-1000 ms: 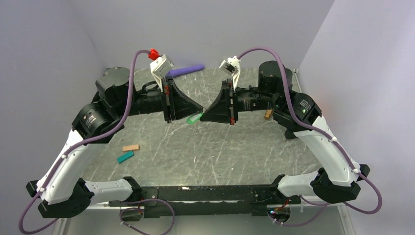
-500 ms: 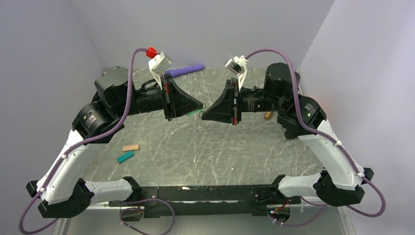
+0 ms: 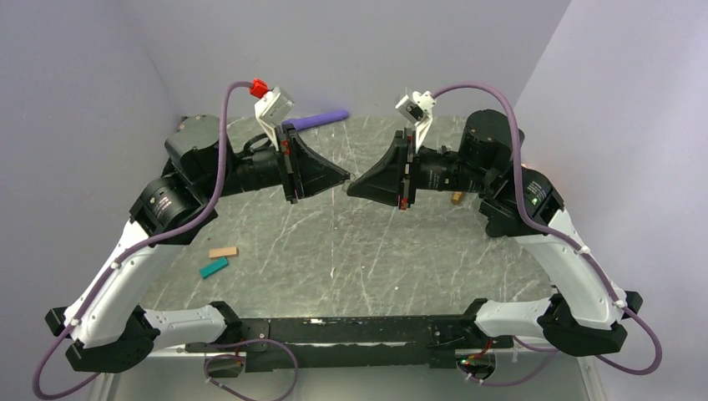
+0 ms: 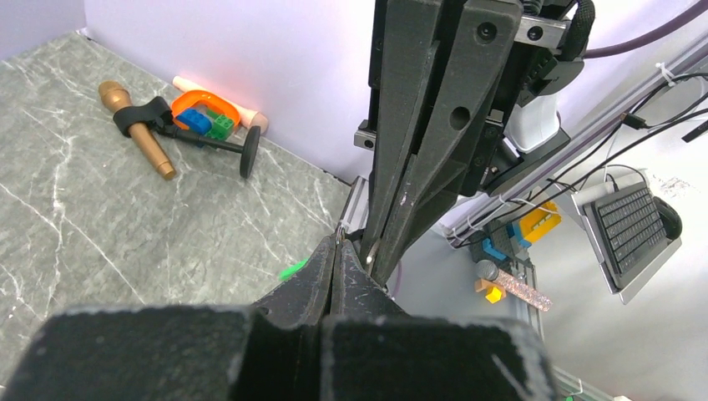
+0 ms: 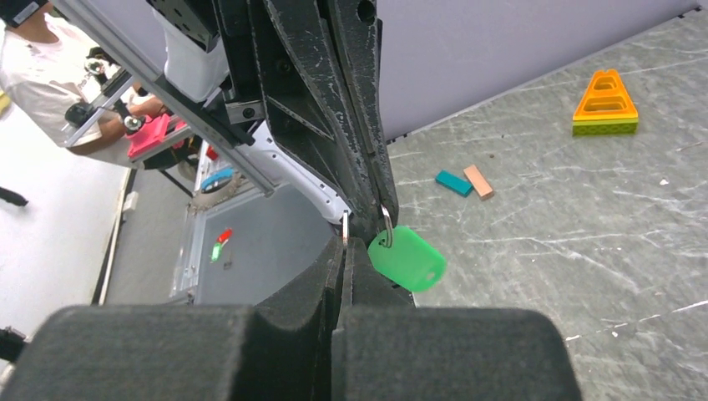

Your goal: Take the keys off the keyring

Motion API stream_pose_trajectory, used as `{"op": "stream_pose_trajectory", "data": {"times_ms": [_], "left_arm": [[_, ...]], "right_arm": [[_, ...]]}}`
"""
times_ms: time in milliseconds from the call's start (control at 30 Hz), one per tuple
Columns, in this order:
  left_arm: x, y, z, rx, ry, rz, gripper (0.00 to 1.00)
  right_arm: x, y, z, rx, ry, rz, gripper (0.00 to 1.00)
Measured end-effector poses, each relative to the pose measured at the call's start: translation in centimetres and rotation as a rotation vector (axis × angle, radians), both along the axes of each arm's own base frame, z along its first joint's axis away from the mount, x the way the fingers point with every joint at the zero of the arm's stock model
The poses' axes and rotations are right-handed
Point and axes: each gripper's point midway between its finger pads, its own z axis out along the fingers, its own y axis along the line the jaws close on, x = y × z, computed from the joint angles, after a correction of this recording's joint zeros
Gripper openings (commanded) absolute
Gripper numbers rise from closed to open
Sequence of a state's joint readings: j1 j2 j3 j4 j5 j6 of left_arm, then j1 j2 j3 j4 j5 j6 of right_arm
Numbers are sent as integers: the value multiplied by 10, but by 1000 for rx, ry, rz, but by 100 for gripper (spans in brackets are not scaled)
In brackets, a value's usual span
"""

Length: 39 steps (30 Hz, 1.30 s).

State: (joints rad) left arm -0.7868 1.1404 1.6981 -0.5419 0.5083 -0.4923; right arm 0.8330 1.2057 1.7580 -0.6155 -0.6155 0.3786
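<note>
A teal block (image 3: pixel 214 267) and a tan block (image 3: pixel 223 251) lie on the near-left part of the table (image 3: pixel 351 259). Above the table's middle, the left gripper (image 3: pixel 344 178) and right gripper (image 3: pixel 351 186) meet tip to tip, each pinched closed on the wire keyring (image 5: pixel 386 224). The green keys (image 5: pixel 407 259) hang from it, off the table.

Grey marbled table (image 3: pixel 351 259) with tan block (image 3: pixel 223 251), teal block (image 3: pixel 214 267), purple rod (image 3: pixel 317 120), perhaps a wooden piece (image 3: pixel 457 198).

Left gripper (image 3: pixel 344 177), right gripper (image 3: pixel 351 187) tip-to-tip above table (image 3: pixel 351 251) — key (image 5: pixel 407 259) hangs on keyring (image 5: pixel 386 224) between.
</note>
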Motion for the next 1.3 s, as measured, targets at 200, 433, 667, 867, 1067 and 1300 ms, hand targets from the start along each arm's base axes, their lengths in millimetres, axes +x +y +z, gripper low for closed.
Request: {"op": "stream_pose_trajectory", "data": {"times_ms": [200,433,667,867,1067,1300], "left_arm": [[-3,1,6,-17,-14,-9,0],[-9,3,9,-28,-23,-33,0],[-17,1,10,-34,-12,-77,0],[-20,0,13,-46,-18,-97,0],[-19,-1,14,-53,-15,-99,0],[-19,-1,12,-55,-5,-100,0]], "right_arm": [[3,-4,4,9,-12,-35,0],[3,-13,11,28,-35,-73,0],[3,-12,13,36,-41,-74,0],[1,-12,16,47,-44,-61,0],[1,-11,17,51,-36,-61,0],[1,-10,15,55,-23,-58,0]]}}
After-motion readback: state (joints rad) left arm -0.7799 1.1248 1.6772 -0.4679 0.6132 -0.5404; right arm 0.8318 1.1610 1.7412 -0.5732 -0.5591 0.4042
